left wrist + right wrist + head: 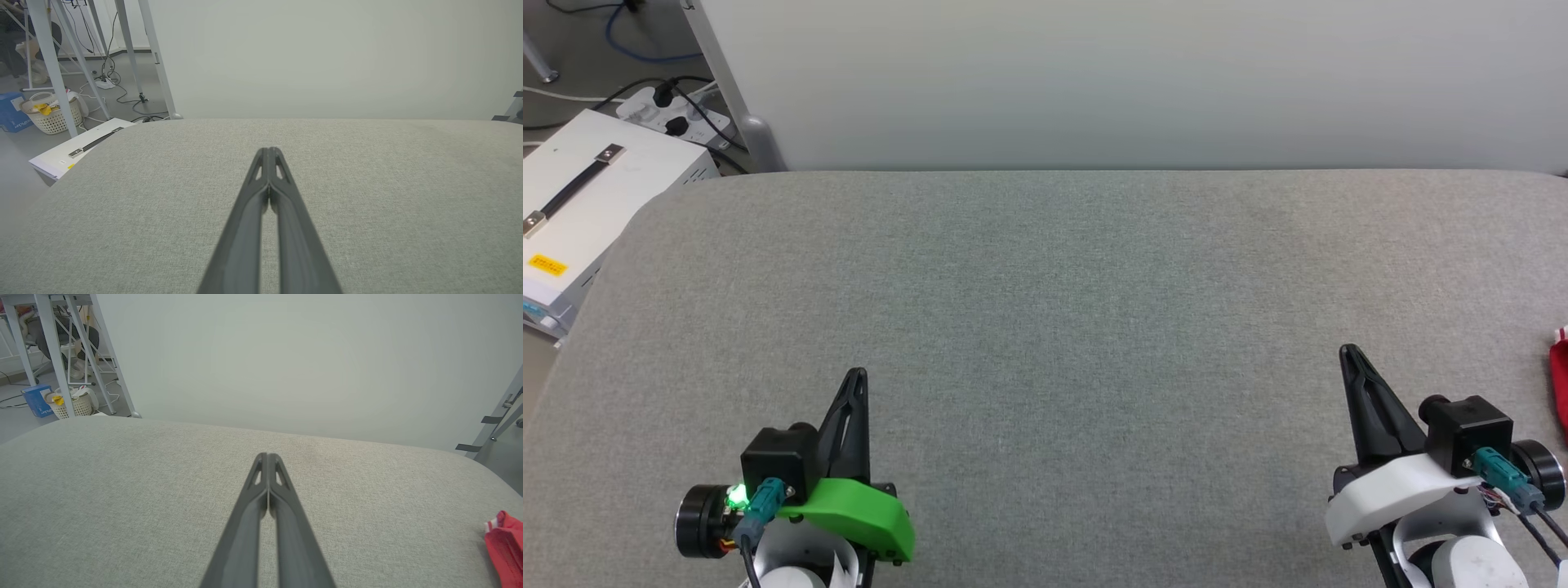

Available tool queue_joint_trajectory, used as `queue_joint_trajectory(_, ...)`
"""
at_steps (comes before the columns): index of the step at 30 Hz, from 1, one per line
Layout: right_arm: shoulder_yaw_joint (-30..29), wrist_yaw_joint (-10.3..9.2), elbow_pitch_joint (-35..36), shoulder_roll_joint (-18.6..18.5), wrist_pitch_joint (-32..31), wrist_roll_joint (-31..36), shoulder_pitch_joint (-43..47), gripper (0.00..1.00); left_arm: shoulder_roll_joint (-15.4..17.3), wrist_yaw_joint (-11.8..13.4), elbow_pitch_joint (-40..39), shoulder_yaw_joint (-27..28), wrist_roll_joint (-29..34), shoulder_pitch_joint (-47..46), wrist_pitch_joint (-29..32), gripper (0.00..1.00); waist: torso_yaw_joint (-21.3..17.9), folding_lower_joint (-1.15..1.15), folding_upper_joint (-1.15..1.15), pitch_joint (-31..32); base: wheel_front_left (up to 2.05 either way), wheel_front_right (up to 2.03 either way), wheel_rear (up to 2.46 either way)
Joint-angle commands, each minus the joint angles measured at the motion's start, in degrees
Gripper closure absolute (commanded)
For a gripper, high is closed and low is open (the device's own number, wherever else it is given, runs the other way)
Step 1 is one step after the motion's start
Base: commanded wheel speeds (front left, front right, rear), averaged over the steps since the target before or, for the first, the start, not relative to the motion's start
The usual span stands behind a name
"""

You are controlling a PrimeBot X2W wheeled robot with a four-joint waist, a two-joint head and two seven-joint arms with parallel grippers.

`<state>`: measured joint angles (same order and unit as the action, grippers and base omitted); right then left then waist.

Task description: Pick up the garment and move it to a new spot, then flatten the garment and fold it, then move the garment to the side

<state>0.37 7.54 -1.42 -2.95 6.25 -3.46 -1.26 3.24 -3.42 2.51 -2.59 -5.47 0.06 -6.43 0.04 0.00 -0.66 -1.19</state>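
A small part of the red garment (1560, 384) with a bit of white trim pokes in at the right edge of the grey padded table (1045, 327); the right wrist view catches the same garment (504, 545) at its lower right. Most of it is out of view. My left gripper (856, 376) hovers at the lower left, fingertips pressed together and holding nothing, as the left wrist view of the left gripper (269, 150) confirms. At the lower right, my right gripper (1347, 351) is also shut and empty, a short way left of the garment; the right gripper (266, 455) points at bare table.
A pale wall panel (1094, 82) runs along the table's far edge. Off the table's left corner stand a white box with a black handle (580, 196) and a power strip with cables (674, 110). A white basket (51, 114) and metal frame legs (45, 57) are on the floor.
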Motion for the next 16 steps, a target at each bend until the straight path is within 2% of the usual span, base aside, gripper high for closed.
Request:
queue_joint_trajectory(1,-0.1,-0.03,0.4,0.0,-0.3,0.7,0.7,1.00,-0.2,0.4,-0.4,0.4,0.7,0.0,0.4,1.00,0.0,0.00,0.38,0.0,0.00,0.00,0.00)
queue_joint_trajectory(16,-0.2,-0.04,0.7,0.0,-2.0,1.5,0.9,1.00,-0.3,1.3,-1.0,1.0,2.0,0.0,2.1,1.00,0.0,0.00,0.46,0.4,0.00,0.00,0.00)
